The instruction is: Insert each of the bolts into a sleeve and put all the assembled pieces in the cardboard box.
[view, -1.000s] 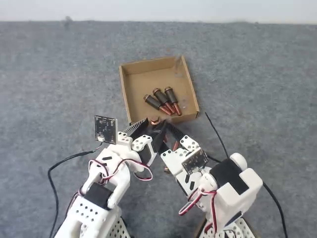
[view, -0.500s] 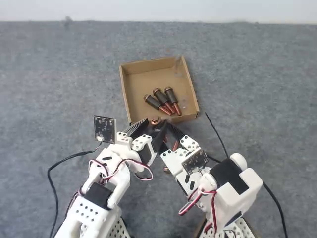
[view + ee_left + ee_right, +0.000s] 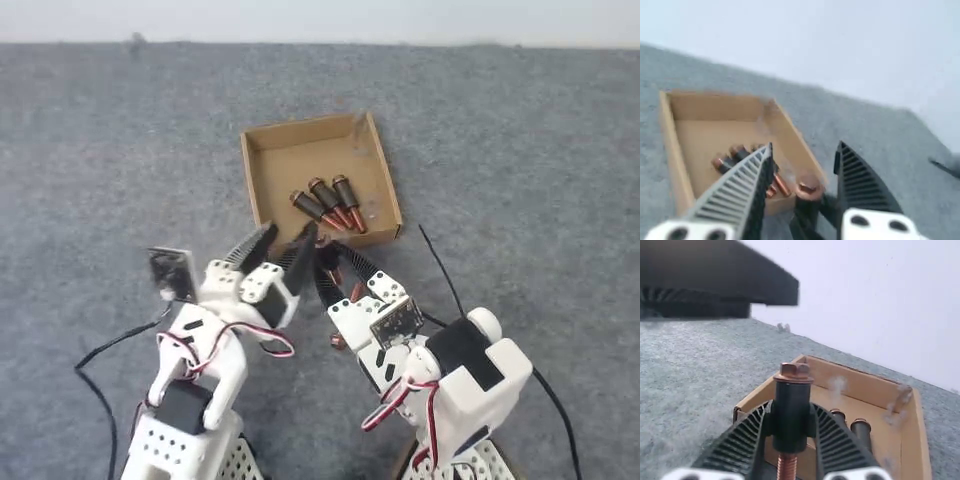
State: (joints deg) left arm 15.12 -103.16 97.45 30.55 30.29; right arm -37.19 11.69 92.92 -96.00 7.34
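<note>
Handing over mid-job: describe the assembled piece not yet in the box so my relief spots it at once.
Find the cardboard box. Just outside its near wall, the right gripper clamps the piece: a black sleeve with a copper bolt head on top, thread below. Unlike the three pieces lying flat in the box, it stands upright.

The cardboard box point(image 3: 290, 160) has bare floor along its far and left sides; three assembled pieces point(image 3: 326, 205) lie bunched toward its near right corner. Its near wall is crowded: the left pincer point(image 3: 290, 233), spread wide, hangs just beside the right pincer point(image 3: 337, 262), clamped on an upright sleeved bolt point(image 3: 790, 407). Open surface point(image 3: 120, 150) flanks the box, apart from a thin black cable point(image 3: 439, 270).
</note>
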